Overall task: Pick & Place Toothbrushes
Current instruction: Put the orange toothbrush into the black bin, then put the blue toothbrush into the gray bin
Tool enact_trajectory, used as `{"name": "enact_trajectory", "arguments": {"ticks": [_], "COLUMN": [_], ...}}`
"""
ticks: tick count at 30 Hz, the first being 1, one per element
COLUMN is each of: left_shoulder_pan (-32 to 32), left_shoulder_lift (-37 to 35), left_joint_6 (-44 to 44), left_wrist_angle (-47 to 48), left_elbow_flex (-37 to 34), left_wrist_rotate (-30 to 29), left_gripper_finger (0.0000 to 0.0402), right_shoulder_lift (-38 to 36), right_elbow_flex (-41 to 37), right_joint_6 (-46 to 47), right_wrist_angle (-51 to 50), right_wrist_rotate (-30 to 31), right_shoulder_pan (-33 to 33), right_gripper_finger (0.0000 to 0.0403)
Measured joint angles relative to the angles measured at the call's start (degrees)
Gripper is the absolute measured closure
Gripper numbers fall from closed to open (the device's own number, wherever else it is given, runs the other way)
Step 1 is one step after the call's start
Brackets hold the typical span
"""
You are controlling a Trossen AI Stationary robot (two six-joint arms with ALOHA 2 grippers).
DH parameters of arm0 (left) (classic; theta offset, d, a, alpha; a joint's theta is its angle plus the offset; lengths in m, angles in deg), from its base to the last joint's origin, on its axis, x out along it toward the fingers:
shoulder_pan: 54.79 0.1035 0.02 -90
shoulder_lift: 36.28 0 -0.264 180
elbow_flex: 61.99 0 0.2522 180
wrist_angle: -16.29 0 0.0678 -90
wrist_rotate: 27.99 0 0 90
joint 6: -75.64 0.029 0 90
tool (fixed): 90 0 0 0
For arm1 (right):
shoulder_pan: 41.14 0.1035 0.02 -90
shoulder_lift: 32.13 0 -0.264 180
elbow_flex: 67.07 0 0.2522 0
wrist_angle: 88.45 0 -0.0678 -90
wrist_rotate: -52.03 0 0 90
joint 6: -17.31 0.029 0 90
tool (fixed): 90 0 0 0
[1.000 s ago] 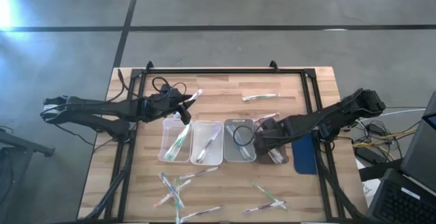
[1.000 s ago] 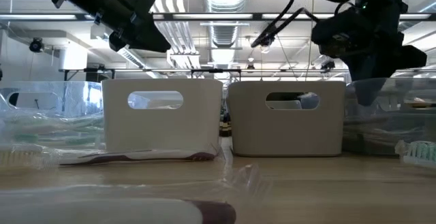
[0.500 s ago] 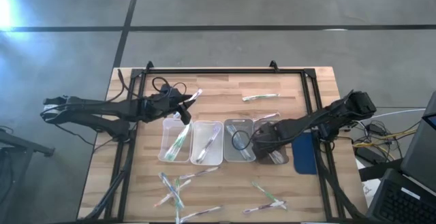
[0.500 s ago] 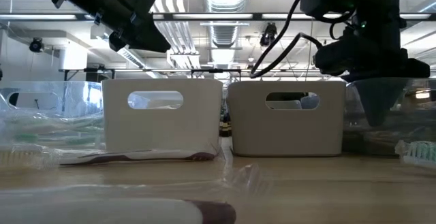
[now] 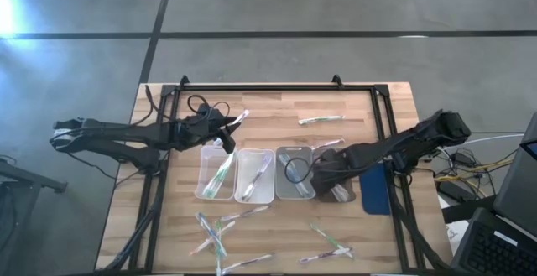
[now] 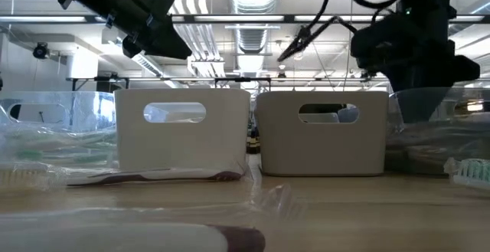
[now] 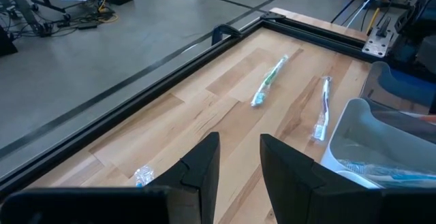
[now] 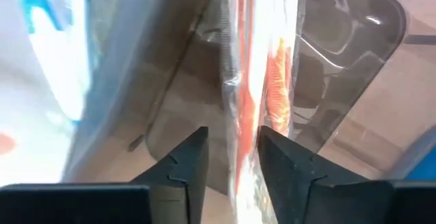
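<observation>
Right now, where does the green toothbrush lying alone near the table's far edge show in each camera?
High view: green toothbrush, right of centre, just inside the far rail.
Low view: not visible.
Left wrist view: on bare wood, beside the purple toothbrush.
Right wrist view: not in it.
Shared landmark: the black rail along the table's edge.

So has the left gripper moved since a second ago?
No. In the high view the left gripper sits at the same spot beside the leftmost clear plastic tray as before.
</observation>
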Motion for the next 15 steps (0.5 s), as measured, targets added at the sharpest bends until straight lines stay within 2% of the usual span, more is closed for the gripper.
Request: {"name": "enact_trajectory", "arguments": {"ticks": [8, 15], "left_shoulder_pan": [0.0, 0.0], "left_shoulder_lift": [0.0, 0.0], "left_joint_6": [0.0, 0.0], "left_wrist_angle": [0.0, 0.0], "left_elbow_flex": [0.0, 0.0], "left_wrist_rotate": [0.0, 0.0], "left_gripper_finger": [0.0291, 0.0291], "right_shoulder_lift": [-4.8, -9.9], "right_elbow_flex": [2.8, 4.7], "right_joint_6": [0.0, 0.0], "right_wrist_angle": [-0.1, -0.5], "right_wrist_rotate": [0.0, 0.7], "right_shoulder_pan": [0.0, 0.0], "right_gripper_finger": [0.0247, 0.0244]}}
